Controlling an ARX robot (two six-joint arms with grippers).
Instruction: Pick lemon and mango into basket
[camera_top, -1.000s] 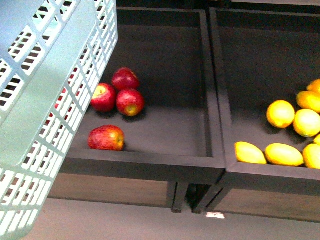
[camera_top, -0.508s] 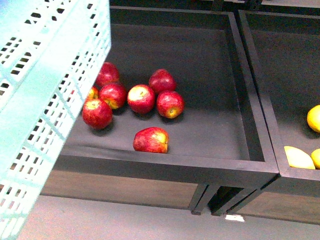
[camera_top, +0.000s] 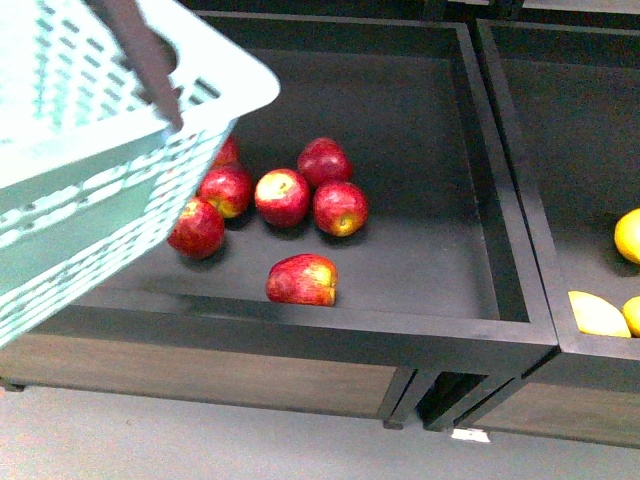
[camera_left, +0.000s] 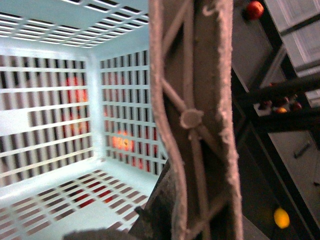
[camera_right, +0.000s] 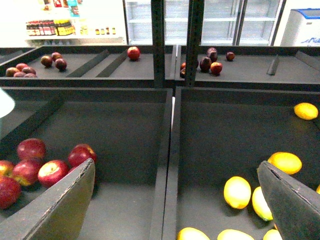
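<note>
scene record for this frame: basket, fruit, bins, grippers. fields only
basket: light teal basket, tilted, overlapping the left bin's left side in the front view
handle: brown handle, close to the left wrist camera
basket contents: no fruit in the part shown
left bin: several red fruits, one apart near the front rim
right bin: yellow fruits
right gripper: open, empty
left gripper: jaws not made out

No lettering can be read; the small white tag (camera_top: 470, 435) is too blurred.
</note>
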